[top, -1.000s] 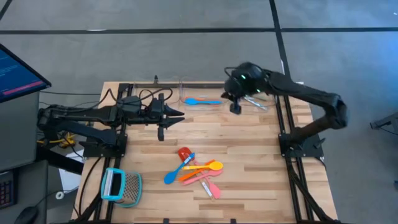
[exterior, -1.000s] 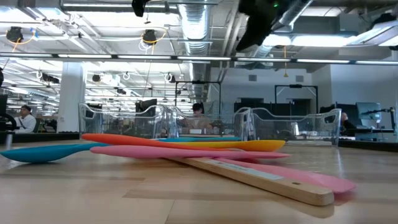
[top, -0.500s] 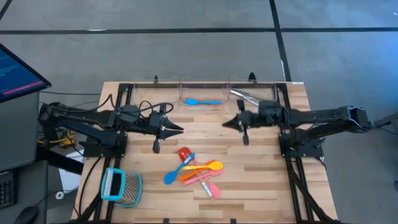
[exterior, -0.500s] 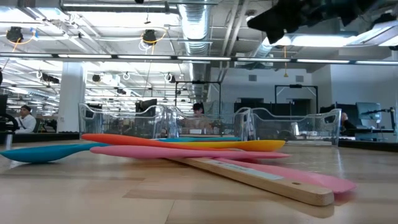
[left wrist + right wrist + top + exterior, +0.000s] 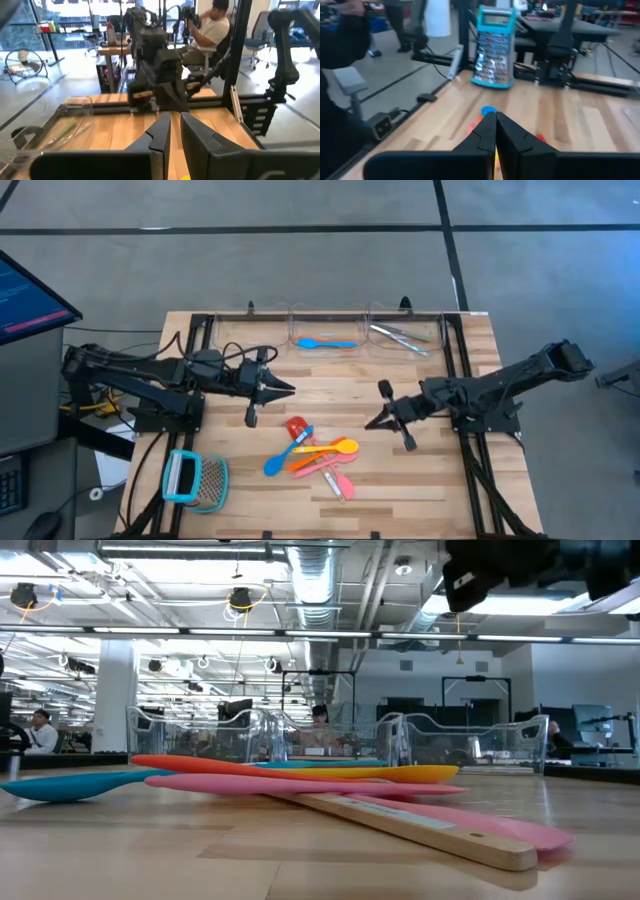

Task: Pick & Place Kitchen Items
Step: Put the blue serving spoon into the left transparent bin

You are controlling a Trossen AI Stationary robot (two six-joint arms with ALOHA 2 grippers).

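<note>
From above, our wooden counter (image 5: 400,480) carries the kitchen items (image 5: 315,455) piled near its front middle, with our right hand (image 5: 380,417) clenched and empty just beside them and our left hand (image 5: 285,388) empty behind them, fingers nearly together. At counter level, the handles cross and overlap. From our right wrist, we judge that clenched fingers (image 5: 487,131) could shove the heap.

Utensil pile (image 5: 312,453): orange, yellow, pink, blue, red. Blue spoon (image 5: 324,342) apart. Teal-framed mesh grater (image 5: 195,478).
</note>
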